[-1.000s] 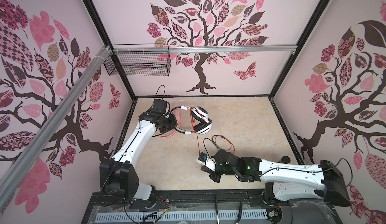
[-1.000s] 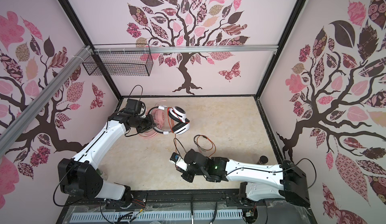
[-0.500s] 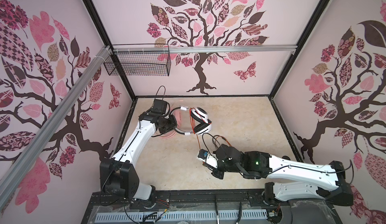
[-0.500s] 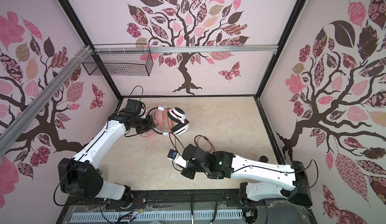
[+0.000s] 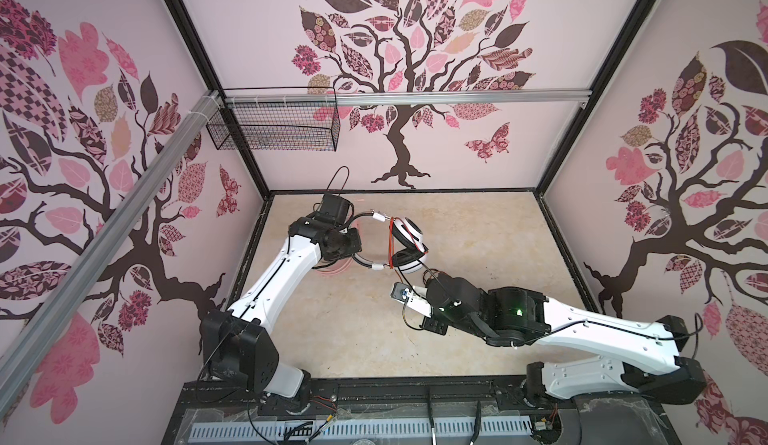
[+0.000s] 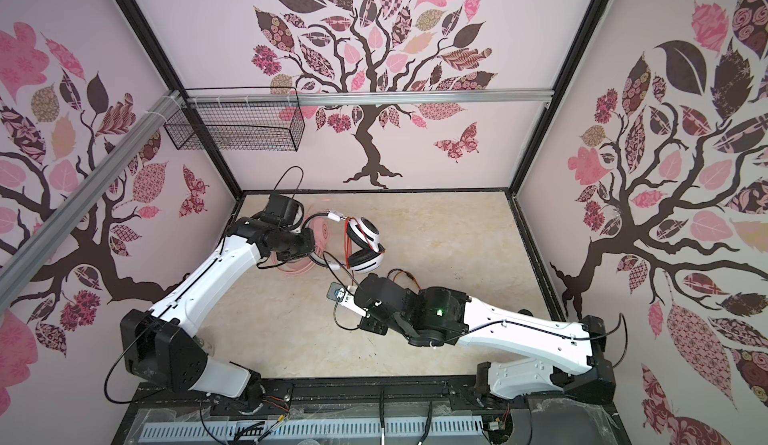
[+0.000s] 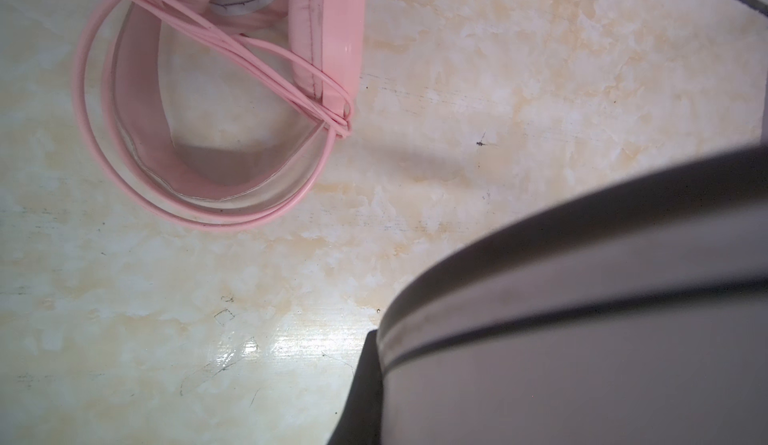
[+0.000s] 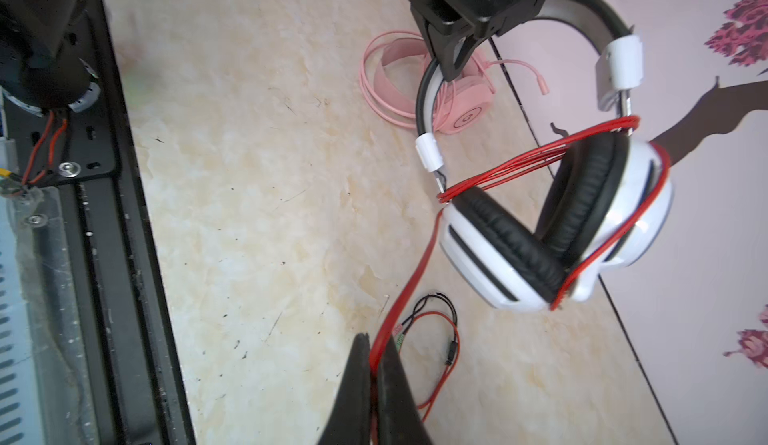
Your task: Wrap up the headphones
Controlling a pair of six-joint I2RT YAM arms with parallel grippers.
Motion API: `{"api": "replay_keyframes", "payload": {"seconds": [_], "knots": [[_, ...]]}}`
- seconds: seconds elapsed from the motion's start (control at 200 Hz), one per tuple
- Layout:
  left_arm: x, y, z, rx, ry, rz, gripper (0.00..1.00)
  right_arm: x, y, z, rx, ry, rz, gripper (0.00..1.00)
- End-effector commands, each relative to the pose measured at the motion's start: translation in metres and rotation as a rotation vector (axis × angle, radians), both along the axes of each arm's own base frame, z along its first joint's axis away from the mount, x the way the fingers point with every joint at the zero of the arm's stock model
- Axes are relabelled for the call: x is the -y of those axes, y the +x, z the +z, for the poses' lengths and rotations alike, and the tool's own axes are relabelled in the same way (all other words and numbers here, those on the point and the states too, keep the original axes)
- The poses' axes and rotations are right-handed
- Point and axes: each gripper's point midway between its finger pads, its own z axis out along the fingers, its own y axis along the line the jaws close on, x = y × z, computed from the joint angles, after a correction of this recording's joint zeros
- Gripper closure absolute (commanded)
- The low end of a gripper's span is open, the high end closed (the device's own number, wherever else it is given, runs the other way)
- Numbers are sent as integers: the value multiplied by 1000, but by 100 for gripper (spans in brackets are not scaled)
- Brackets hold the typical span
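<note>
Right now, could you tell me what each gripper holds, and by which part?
The left gripper holds the white headset by its headband; the right gripper pinches its red cable.

My left arm (image 5: 286, 274) hides most of the pink headset (image 5: 331, 271) in both top views. In my left wrist view the white-and-black headset (image 7: 582, 318) is a close blur. The frame edge cuts off my right gripper (image 8: 376, 339). The red cable (image 8: 415, 272) plug is too small to tell.
</note>
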Motion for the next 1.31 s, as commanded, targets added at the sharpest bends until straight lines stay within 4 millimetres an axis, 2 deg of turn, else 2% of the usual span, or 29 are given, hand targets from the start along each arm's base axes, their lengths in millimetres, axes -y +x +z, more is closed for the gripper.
{"api": "replay_keyframes", "payload": {"seconds": [0.0, 0.14, 0.3, 0.395, 0.615, 0.745, 0.865, 1.015, 1.115, 1.3], "knots": [[10, 11, 25, 98, 58, -78, 100, 11, 17, 24, 110, -16, -63, 100], [32, 1, 23, 103, 106, -186, 100, 38, 38, 38, 113, 29, -159, 100], [54, -11, 13, 58, 143, -290, 100, 68, 56, 40, 137, 49, -248, 100], [62, -18, 9, 48, 194, -337, 100, 75, 59, 37, 141, 48, -270, 100], [89, -49, 8, 49, 219, -450, 100, 86, 55, 23, 122, 57, -282, 100], [88, -60, 8, 37, 220, -472, 100, 92, 53, 12, 118, 49, -291, 99], [90, -63, 11, 80, 181, -483, 100, 97, 54, 2, 136, 43, -300, 92], [93, -67, 11, 86, 158, -499, 100, 104, 62, -9, 113, 37, -322, 90], [98, -73, 4, 69, 127, -528, 100, 110, 70, -18, 82, 51, -334, 84], [100, -84, 5, 53, 96, -563, 100, 107, 72, -23, 58, 67, -340, 80]]}}
